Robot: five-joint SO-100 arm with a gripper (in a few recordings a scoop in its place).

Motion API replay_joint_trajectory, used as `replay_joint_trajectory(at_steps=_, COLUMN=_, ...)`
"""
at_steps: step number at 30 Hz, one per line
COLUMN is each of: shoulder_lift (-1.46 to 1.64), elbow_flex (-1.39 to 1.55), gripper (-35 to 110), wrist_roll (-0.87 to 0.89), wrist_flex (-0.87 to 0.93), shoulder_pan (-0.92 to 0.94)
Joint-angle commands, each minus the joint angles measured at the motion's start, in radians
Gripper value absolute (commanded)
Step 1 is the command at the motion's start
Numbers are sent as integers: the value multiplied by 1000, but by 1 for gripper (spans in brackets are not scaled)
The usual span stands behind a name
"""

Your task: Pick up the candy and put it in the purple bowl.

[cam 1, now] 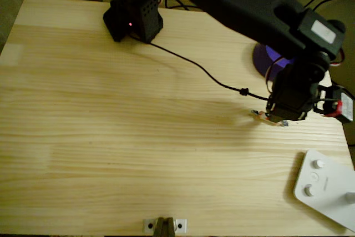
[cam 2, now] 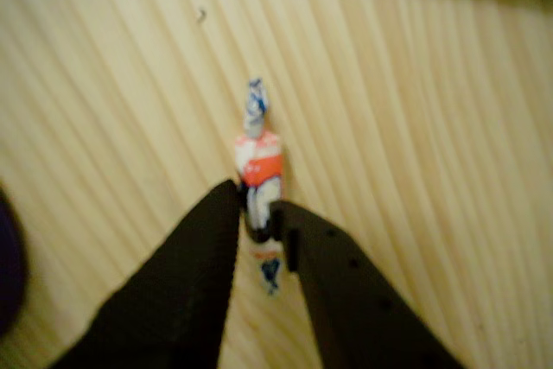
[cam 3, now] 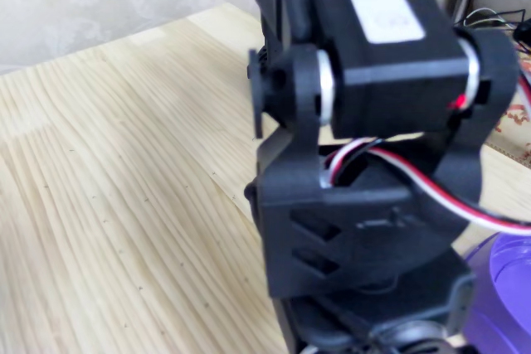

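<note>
Gripper [cam 2: 259,218] pinched shut around candy [cam 2: 258,170], low in the middle of the wrist view. Candy pointing up the frame, still on the table [cam 2: 415,127]. Bowl [cam 1: 269,58] up and right overhead.

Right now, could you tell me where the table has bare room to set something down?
The broad wood left of the black cable is free. It is crowded at right: gripper shut on the candy, purple bowl, white device.
</note>
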Motion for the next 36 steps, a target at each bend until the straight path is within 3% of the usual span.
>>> replay_joint_trajectory(at_steps=1, shoulder_lift=95, elbow_flex=-66, gripper=7, wrist_roll=-8, wrist_flex=2, shoulder_pan=3)
replay_joint_trajectory(at_steps=16, shoulder_lift=123, elbow_flex=-38, gripper=27, wrist_roll=-17, wrist_flex=35, shoulder_pan=3)
replay_joint_trajectory(at_steps=36, shoulder_lift=170, elbow_flex=87, gripper=30, wrist_roll=-3, wrist_flex=52, shoulder_pan=-12)
